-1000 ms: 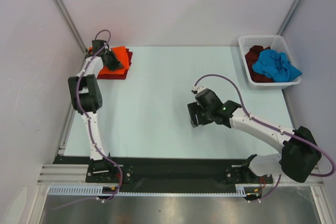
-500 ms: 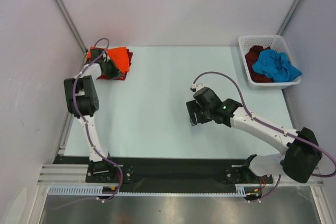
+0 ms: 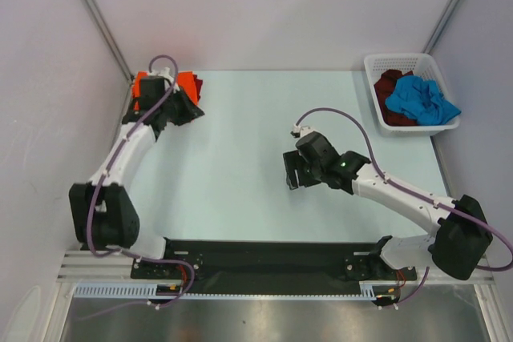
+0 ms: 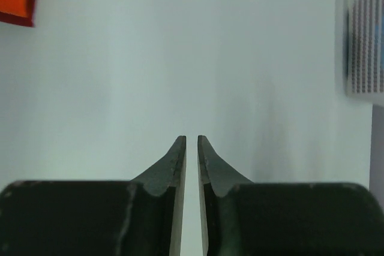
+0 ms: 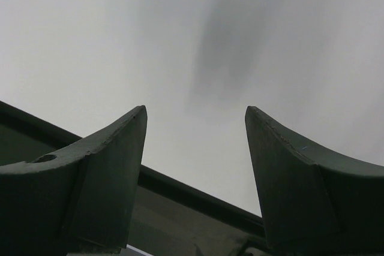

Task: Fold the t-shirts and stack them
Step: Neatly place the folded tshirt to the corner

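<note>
At the near edge of the pale surface (image 3: 240,118) the two arm bases are bolted side by side. The right arm reaches left and away from its base to the middle of the surface, well apart from every shirt. The right end effector (image 3: 292,174) is spread wide and holds nothing; its wrist view shows bare surface and the table's dark near edge between the two dark fingers (image 5: 114,148).

The left arm stretches from its base toward the far left corner. The left end effector (image 4: 191,139) hangs at the near edge of the folded stack, its jaws parted by only a thin slit with nothing in it.

The stack lies in that far left corner. The bright orange t-shirt (image 3: 186,83) is on top, folded flat with straight edges. The dark red t-shirt (image 3: 197,87) lies folded under it and shows as a narrow border along the right side; the left wrist view shows the same border past the orange corner. The arm covers much of the stack in the overhead view.

In the far right corner stands a white lattice basket (image 3: 377,66). It holds two unfolded shirts: the blue t-shirt (image 3: 421,98) lies crumpled on top, spilling toward the right rim, and the dark maroon t-shirt (image 3: 391,86) is bunched beneath and to its left.
</note>
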Robot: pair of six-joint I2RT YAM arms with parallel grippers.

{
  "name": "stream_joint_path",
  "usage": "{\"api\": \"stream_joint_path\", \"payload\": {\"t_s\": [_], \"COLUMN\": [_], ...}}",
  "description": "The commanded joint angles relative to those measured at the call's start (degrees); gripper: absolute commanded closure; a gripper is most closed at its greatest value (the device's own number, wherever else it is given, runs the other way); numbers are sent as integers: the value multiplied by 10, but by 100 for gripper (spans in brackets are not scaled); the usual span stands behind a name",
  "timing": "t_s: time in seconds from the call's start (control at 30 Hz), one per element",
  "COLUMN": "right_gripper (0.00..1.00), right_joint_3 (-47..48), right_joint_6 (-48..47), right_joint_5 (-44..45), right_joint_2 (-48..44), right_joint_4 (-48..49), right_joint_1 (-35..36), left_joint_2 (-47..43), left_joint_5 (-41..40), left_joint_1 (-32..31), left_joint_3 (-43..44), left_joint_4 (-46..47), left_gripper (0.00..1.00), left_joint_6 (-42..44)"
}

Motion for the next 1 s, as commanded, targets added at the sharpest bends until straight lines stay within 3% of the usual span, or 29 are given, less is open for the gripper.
{"api": "stream_joint_path", "payload": {"t_s": [0.0,0.13,0.23,0.4,0.53,0.67,0.73,0.8,0.87,0.9,0.97], "right_gripper": [28,28,28,25,21,16,13,4,0,0,0], "right_joint_3": [-18,-43,-53,-122,-255,-409,-478,-592,-610,-609,-608], "right_joint_6": [45,70,89,128,196,272,335,429,447,445,448], "right_joint_5": [-27,-71,-101,-105,-129,-169,-181,-187,-181,-184,-187], "right_joint_2": [-13,-21,-31,-72,-136,-231,-323,-434,-525,-611,-693], "right_joint_4": [66,106,119,179,257,417,507,547,436,393,273], "right_joint_1": [-27,-77,-121,-160,-211,-244,-244,-245,-246,-247,-246], "left_joint_2": [-92,-207,-239,-298,-330,-374,-436,-496,-594,-627,-743], "left_joint_5": [-72,-78,-67,11,12,20,21,26,29,25,16], "left_joint_1": [-58,-62,-66,-95,-173,-226,-246,-248,-249,-250,-250], "left_joint_3": [-51,-79,-76,-190,-258,-355,-404,-495,-583,-611,-684], "left_joint_4": [-25,-53,-93,-24,24,87,134,212,288,299,317], "left_gripper": [82,73,67,56,49,44,41,39,37,35,32], "left_joint_6": [37,59,89,44,23,-23,-53,-115,-184,-207,-278]}}
